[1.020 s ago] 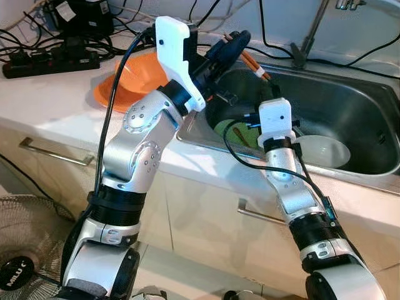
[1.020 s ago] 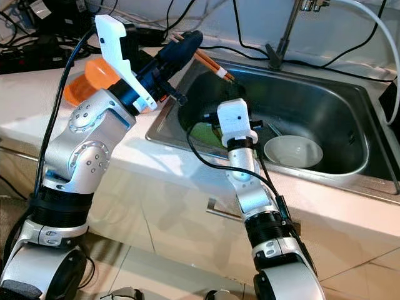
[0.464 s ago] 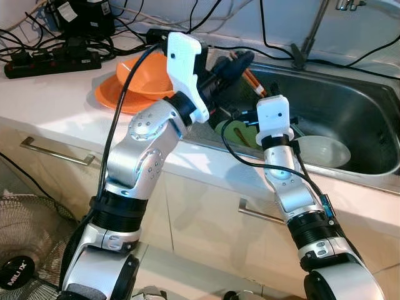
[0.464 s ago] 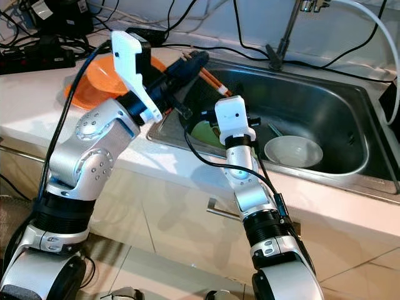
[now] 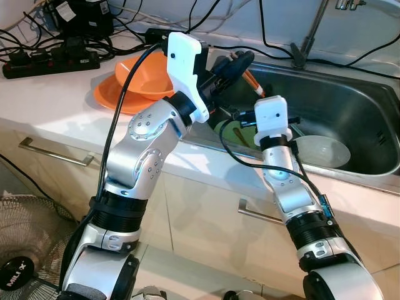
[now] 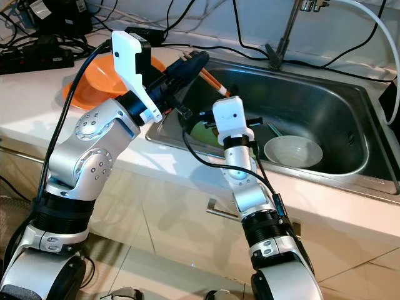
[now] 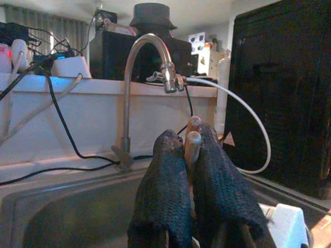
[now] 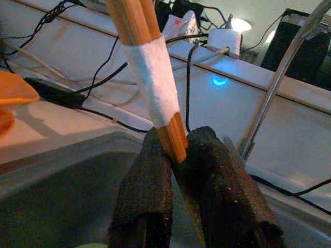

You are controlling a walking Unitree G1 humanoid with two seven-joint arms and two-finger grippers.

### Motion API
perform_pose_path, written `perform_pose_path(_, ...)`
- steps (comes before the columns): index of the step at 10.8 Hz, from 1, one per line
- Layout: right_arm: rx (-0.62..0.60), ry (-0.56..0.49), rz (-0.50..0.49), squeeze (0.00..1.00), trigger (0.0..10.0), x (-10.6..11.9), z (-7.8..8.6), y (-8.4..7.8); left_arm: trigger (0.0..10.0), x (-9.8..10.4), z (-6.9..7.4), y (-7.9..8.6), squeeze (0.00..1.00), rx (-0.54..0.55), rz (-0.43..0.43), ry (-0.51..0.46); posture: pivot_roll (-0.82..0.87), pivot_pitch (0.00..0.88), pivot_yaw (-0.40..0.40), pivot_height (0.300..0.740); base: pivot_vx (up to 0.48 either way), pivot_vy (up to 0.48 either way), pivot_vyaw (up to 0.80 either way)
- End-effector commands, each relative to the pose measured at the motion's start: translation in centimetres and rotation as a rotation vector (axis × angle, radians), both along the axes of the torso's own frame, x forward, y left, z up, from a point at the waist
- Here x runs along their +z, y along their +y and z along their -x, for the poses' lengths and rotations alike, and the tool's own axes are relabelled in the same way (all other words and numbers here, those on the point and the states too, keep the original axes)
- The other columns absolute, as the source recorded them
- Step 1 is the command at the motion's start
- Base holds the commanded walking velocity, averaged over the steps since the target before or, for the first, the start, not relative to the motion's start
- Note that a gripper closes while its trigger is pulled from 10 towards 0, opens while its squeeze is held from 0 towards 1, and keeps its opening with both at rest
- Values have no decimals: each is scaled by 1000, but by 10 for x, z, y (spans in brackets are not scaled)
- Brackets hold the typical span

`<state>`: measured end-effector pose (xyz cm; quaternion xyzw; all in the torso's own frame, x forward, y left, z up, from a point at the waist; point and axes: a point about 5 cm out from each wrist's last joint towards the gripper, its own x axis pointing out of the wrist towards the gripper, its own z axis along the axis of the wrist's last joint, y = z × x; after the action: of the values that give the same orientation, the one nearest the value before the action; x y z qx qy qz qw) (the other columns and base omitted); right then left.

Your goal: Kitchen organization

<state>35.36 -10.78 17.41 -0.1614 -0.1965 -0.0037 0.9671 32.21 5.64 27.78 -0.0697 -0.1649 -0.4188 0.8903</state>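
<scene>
- Chopsticks (image 8: 147, 62), a pair bound with white tape, are held over the sink (image 5: 350, 112); both claws are clamped on them, likely a handover.
- Left claw (image 7: 189, 150) pinches the upper end; left arm bent high, forearm reaching across the counter (image 5: 56, 100) edge.
- Right claw (image 8: 178, 155) grips the lower end; right arm rises straight from below.
- Orange bowls (image 5: 140, 78) sit on the counter; white bowl (image 5: 325, 150) lies in the sink.

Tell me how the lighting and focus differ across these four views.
Both eye views: bright, even light, sharp, with glare on the steel sink wall. Left wrist view: dim and warm, faucet clear, left gripper fingers close and soft around the chopsticks. Right wrist view: right gripper and taped chopsticks fairly crisp, background blurred, with a blue light glowing.
</scene>
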Motion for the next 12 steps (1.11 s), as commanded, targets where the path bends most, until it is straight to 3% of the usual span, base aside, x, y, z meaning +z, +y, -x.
perform_pose_path(1,5,-17,-11,0,0,5,0,1,10000,2,1,0,0,3,-10,-5,98,44,-31,740,0,0,0)
perform_pose_path(3,8,-15,-13,0,0,5,0,2,10000,4,1,0,0,6,1,-10,100,45,-33,740,0,0,0)
perform_pose_path(4,10,-13,-14,0,0,4,0,2,10000,6,-1,2,1000,15,41,-1,99,48,-33,740,0,0,0)
perform_pose_path(9,7,3,-14,0,0,1,0,3,10000,9,-1,4,1000,6,81,13,104,55,-36,740,0,0,0)
perform_pose_path(10,-15,27,-14,0,0,-1,-4,-2,10000,16,-1,10,1000,4,156,25,104,57,-37,740,0,0,0)
perform_pose_path(12,-55,47,-13,0,0,0,-9,-10,10000,15,-3,18,1000,2,223,66,103,59,-38,740,0,0,0)
